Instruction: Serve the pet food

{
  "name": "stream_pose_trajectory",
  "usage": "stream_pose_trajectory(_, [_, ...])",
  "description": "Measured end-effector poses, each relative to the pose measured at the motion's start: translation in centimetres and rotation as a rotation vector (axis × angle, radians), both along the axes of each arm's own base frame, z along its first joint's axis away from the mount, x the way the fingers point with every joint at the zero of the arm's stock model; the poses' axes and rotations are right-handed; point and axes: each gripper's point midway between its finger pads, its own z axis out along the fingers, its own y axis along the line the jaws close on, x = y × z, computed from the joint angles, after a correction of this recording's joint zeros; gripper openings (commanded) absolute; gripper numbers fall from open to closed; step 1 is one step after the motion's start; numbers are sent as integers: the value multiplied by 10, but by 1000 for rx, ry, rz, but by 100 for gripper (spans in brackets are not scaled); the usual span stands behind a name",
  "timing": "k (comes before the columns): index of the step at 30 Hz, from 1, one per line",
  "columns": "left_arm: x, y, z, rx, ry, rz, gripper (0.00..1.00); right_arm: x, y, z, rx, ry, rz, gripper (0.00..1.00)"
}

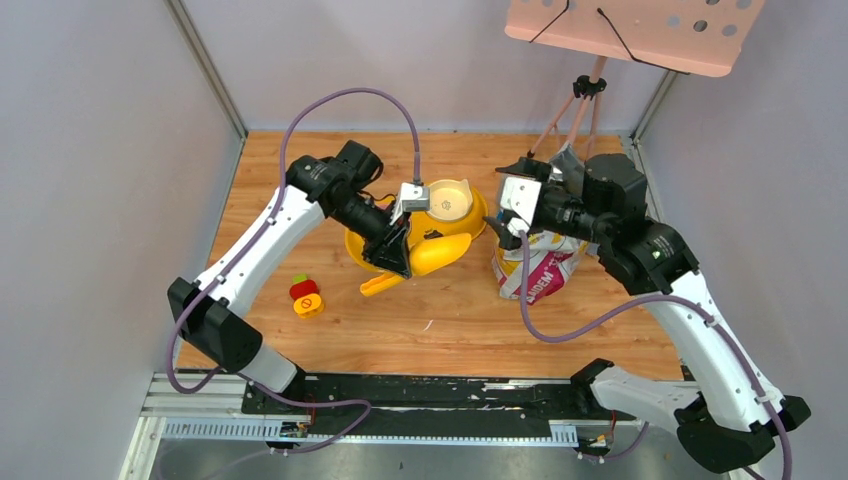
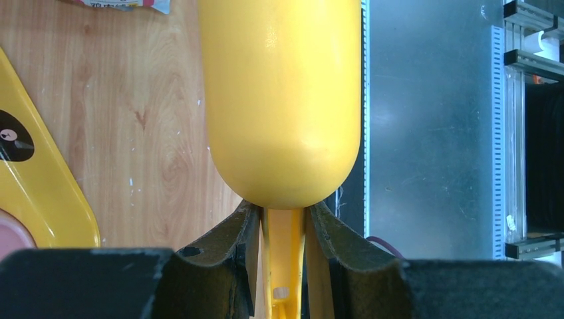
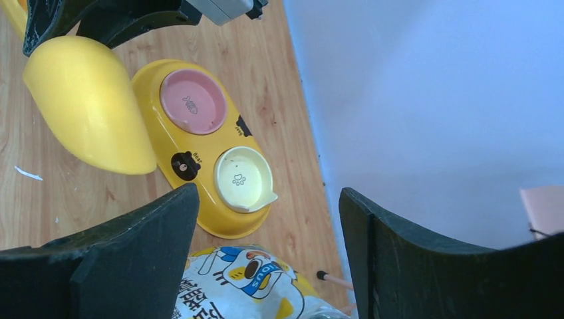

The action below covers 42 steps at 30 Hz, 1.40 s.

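My left gripper [image 2: 282, 219] is closed narrowly on the thin flat handle of a yellow scoop [image 2: 282, 100]. The dark, rough pads press the handle from both sides. The scoop is smooth, glossy plastic with a rounded, bullet-shaped bowl, and my left wrist camera sees only its underside.

My right gripper [image 3: 267, 199] stands wide open with nothing between its curved black fingers. It hangs over the bag [image 3: 239, 279], a crinkled foil pouch printed in white, pink and blue. The pouch carries a cartoon dog and some characters too small for me to read. From the top camera I can make out white letters on pink ending in "DEM" on its side.

Beyond the bag lies a yellow feeder [image 3: 206, 141], a long oval of shiny plastic marked with a dark bear face and the word "Bear". It holds two round bowls. The pink bowl [image 3: 194, 101] bears a fish-bone mark, and the cream bowl [image 3: 243, 178] bears a paw print and has a small spout.

All of it sits on a wood-grain table [image 1: 450, 320].

The pet food shows in none of my views. I cannot tell whether any lies in the scoop or inside the bag.
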Motion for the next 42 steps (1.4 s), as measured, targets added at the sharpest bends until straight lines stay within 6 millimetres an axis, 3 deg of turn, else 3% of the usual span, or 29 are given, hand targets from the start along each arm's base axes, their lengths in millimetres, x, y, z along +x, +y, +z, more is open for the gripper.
stream_pose_trajectory(3, [-5,3,2,-2,-3,-14,0,-8,3,10,-20,-37,34,81])
stream_pose_trajectory(7, [-10,7,1,24,23,-55,0,-17,10,-26,-135,-99,106,80])
stream_pose_trajectory(11, [2,-1,-3,26,39,-95,0,-13,19,-60,-241,-121,157,79])
stream_pose_trajectory(14, [4,-3,-12,41,77,-107,0,-11,28,-72,-283,-159,195,77])
stream_pose_trajectory(18, [4,-3,-16,46,102,-112,0,-24,44,-74,-276,-233,263,73])
stream_pose_trajectory(25, [-2,-7,-11,6,137,-120,0,-55,71,-97,-266,-328,375,49])
stream_pose_trajectory(31, [-3,-4,-18,2,206,-101,1,-40,86,-105,-247,-452,339,19])
stream_pose_trajectory(32, [-3,-4,-17,-6,227,-94,5,-38,87,-102,-241,-470,331,12])
stream_pose_trajectory(34, [0,-4,-16,-22,257,-77,33,-36,89,-96,-228,-496,325,2])
stream_pose_trajectory(38, [11,0,-11,-57,296,-26,55,-34,89,-94,-214,-485,305,0])
stream_pose_trajectory(42, [33,8,1,-73,310,75,69,-28,83,-95,-194,-353,228,0])
